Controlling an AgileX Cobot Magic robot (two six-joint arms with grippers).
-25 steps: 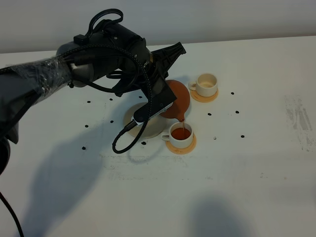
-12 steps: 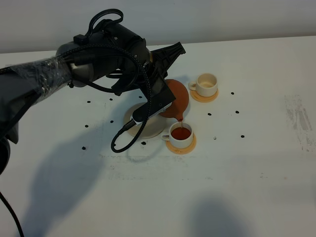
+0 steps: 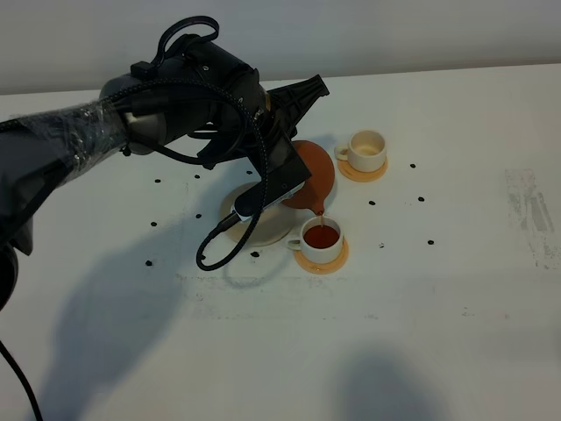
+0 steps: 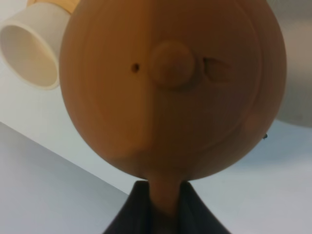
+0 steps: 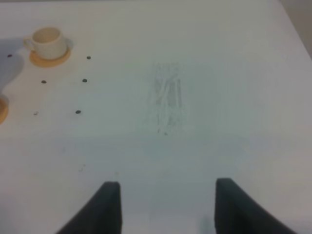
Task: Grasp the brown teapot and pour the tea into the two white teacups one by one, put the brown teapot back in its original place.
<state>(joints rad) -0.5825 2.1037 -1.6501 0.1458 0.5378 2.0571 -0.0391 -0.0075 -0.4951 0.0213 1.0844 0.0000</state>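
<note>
Lab-like setup: white table (image 3: 438, 333), black marker dots (image 3: 421, 199), plain wall (image 3: 394, 35).

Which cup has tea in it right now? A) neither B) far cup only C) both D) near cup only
D: the near cup under the spout of the brown teapot holds reddish tea, while the far cup shows only its pale inside.

White table (image 3: 438, 333) on show: a beige disc (image 3: 279, 230) at centre, one orange-tan coaster (image 3: 320, 266) at its four o'clock, another coaster (image 3: 364, 176) at two o'clock. Black dots (image 3: 421, 198) all around, scuffed patch (image 3: 529, 215) at three o'clock.
</note>
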